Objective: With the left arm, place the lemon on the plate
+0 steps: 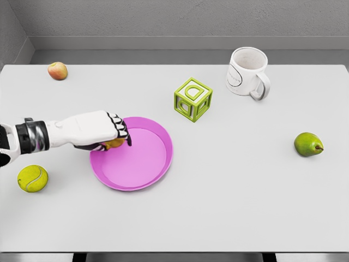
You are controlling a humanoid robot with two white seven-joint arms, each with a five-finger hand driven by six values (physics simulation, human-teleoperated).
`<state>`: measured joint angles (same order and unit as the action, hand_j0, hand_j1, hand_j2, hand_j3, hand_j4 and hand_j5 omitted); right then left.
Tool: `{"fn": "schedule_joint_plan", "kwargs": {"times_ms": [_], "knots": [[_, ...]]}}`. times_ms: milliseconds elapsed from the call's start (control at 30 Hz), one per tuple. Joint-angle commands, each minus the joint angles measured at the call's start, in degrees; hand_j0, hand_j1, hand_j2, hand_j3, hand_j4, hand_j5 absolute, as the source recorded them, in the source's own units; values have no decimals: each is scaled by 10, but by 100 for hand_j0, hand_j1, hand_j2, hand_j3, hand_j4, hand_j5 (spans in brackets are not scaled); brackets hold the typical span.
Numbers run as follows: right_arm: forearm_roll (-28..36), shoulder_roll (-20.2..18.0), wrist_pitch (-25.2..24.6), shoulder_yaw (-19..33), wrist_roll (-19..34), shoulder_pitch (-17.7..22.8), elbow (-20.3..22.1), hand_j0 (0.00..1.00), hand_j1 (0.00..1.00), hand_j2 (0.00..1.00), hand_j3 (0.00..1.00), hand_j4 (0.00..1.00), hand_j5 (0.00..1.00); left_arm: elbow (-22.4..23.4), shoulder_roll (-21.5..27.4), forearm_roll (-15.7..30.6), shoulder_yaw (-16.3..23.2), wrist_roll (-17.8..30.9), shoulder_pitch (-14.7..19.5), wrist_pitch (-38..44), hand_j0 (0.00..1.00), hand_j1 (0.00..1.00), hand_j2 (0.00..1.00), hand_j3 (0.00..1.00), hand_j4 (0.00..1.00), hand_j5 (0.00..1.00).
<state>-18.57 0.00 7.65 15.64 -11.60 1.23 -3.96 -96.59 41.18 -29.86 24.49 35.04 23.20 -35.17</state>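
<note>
My left hand (117, 137) reaches in from the left edge and hovers over the left rim of the pink plate (147, 164). Its fingers are curled around a yellow lemon (114, 144), of which only a small part shows under the palm. The lemon sits just above the plate's left inner edge; whether it touches the plate I cannot tell. My right arm is out of view.
A yellow-green tennis ball (32, 178) lies left of the plate, below my forearm. A green letter block (193, 99) stands behind the plate, a white mug (247, 72) at the back right, a green pear (308, 144) at the right, an apple (57, 70) at the back left.
</note>
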Motion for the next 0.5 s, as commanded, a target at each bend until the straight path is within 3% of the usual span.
{"fn": "schedule_joint_plan", "kwargs": {"times_ms": [0, 33, 67, 100, 200, 233, 300, 367, 467], "knots": [[0, 0, 0, 0, 0, 0, 0, 100, 100, 100, 100, 100, 100, -4, -10, 3, 5, 0, 0, 2, 63, 63, 63, 63, 63, 63], [0, 0, 0, 0, 0, 0, 0, 100, 100, 100, 100, 100, 100, -4, -13, 3, 5, 0, 1, 2, 68, 68, 68, 68, 68, 68], [0, 0, 0, 0, 0, 0, 0, 100, 100, 100, 100, 100, 100, -4, -14, 3, 5, 0, 2, 2, 93, 93, 93, 93, 93, 93], [0, 0, 0, 0, 0, 0, 0, 100, 100, 100, 100, 100, 100, -4, -14, 4, 4, 0, 3, 2, 100, 100, 100, 100, 100, 100], [0, 0, 0, 0, 0, 0, 0, 100, 100, 100, 100, 100, 100, -2, -13, 9, -7, 0, 6, 2, 100, 100, 100, 100, 100, 100], [0, 0, 0, 0, 1, 0, 0, 100, 100, 100, 100, 100, 100, 3, -7, 26, -22, 0, 9, 2, 100, 100, 100, 100, 100, 100], [0, 0, 0, 0, 0, 0, 0, 100, 100, 100, 100, 100, 100, 19, -5, 51, -90, 0, 4, 2, 100, 100, 100, 100, 100, 100], [0, 0, 0, 0, 0, 0, 0, 100, 100, 100, 100, 100, 100, 61, -2, 58, -137, 0, 2, 2, 100, 100, 100, 100, 100, 100], [0, 0, 0, 0, 0, 0, 0, 100, 100, 100, 100, 100, 100, 110, 0, 66, -164, 0, 1, 2, 100, 100, 100, 100, 100, 100]]}}
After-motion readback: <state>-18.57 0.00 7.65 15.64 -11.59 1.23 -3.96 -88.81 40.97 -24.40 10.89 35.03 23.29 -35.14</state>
